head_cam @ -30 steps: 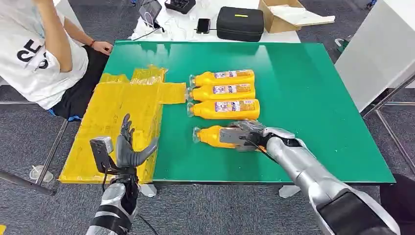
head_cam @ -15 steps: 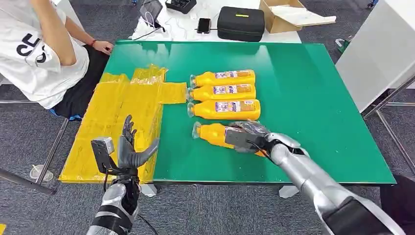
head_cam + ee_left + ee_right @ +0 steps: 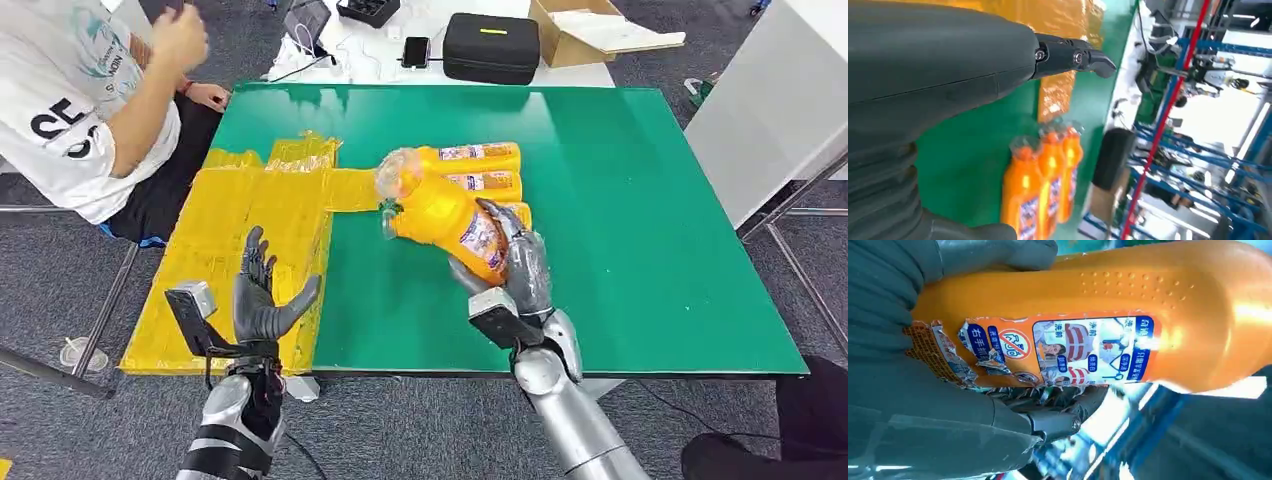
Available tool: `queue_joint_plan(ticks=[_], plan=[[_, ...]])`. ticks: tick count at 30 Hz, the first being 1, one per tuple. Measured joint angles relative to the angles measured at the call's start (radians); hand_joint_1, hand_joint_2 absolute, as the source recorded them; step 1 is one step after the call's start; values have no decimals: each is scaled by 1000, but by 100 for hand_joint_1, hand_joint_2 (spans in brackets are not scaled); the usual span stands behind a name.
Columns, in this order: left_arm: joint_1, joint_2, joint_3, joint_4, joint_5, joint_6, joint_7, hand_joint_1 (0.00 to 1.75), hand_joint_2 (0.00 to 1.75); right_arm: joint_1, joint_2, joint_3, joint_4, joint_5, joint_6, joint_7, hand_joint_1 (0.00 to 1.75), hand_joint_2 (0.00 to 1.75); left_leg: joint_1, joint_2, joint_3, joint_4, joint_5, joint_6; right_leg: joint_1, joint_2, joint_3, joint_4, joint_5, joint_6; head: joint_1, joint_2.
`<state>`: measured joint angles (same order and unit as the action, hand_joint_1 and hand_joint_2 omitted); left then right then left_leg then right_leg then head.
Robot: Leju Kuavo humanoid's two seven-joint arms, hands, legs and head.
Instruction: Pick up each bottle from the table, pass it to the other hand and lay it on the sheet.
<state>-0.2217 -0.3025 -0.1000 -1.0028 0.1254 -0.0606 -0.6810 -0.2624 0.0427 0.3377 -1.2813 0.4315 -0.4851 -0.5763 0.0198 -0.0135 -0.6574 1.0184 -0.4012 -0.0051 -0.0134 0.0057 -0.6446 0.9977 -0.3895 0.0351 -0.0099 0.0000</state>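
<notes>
your left hand (image 3: 262,300) stood nearest, at seven o'clock over the yellow sheet's (image 3: 240,250) near edge, fingers spread and released, holding nothing. at five o'clock your right hand (image 3: 510,262) grasped the lifted bottle (image 3: 445,210) around its base, clear of the green table (image 3: 620,200). you could see it was orange, tilted with its clear cap toward eleven o'clock, its blue-and-white label torn and crinkled near the fingers. just beyond it, three more orange bottles (image 3: 1045,185) lay side by side.
</notes>
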Motion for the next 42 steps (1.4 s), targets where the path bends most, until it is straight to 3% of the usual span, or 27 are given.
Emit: queue_joint_plan(ticks=[7,13,27,35,42], plan=[[16,0,-42,-55,195,-221,98,0,175,60,51,-90,-26,-57,1,-81,175,175,0,0,0,0,0,0,0,0,0,0,0,0,0,0],[19,1,-86,-82,208,-269,110,0,175,83,93,-113,45,-118,42,-118,175,175,1,0,0,0,0,0,1,0,0,0,0,0,0,0],[3,3,-159,-62,146,-267,112,0,175,48,155,58,231,-100,-26,-119,175,175,1,0,0,0,0,0,1,0,0,0,0,0,0,0],[1,3,-162,-58,145,-267,113,0,175,45,157,64,237,-97,-29,-119,175,175,1,0,0,0,0,0,1,0,0,0,0,0,0,0],[-30,3,-175,12,309,-463,179,0,175,-16,201,154,397,-71,-20,-121,175,175,1,0,0,0,0,0,1,0,0,0,0,0,0,0]])
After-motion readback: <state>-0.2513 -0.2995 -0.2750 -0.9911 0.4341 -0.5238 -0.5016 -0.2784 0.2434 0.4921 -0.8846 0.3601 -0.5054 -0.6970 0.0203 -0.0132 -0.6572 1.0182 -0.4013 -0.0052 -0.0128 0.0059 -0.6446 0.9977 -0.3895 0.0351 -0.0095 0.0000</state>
